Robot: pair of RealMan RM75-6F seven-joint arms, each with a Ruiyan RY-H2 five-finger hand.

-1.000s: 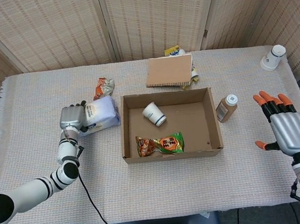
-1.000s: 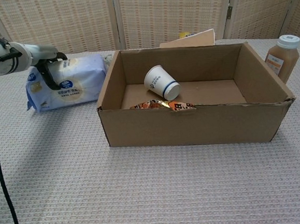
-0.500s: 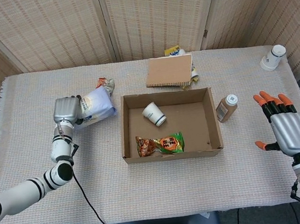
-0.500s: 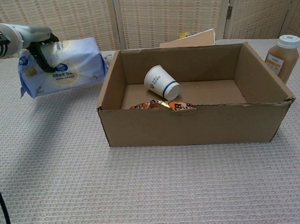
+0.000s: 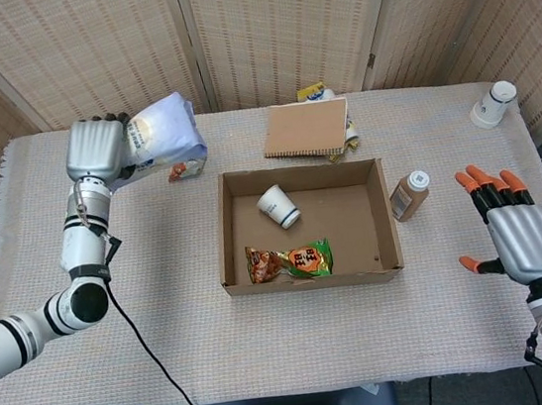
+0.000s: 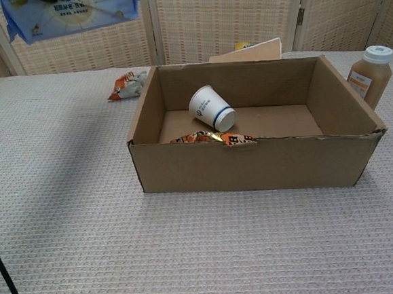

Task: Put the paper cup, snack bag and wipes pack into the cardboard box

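Observation:
My left hand [image 5: 94, 151] grips the pale blue wipes pack [image 5: 161, 137] and holds it high above the table, left of the cardboard box [image 5: 313, 280]. Only the lower edge of the wipes pack [image 6: 70, 12] shows at the top of the chest view; the hand itself is cut off there. Inside the box a white paper cup [image 5: 279, 206] lies on its side, and an orange and green snack bag [image 5: 290, 261] lies against the front wall. The cup [image 6: 212, 109] and bag [image 6: 213, 139] also show in the chest view. My right hand [image 5: 515, 230] hovers open at the table's right edge.
A second small snack bag [image 6: 127, 85] lies on the table behind the box's left corner. A brown bottle [image 5: 409, 194] stands right of the box. A spiral notebook [image 5: 306, 129] lies behind it. A white bottle stands at the far right corner.
My left hand has lifted the wipes pack off the table and raised it well up; the small snack bag behind it is now uncovered. The right hand has stayed put.

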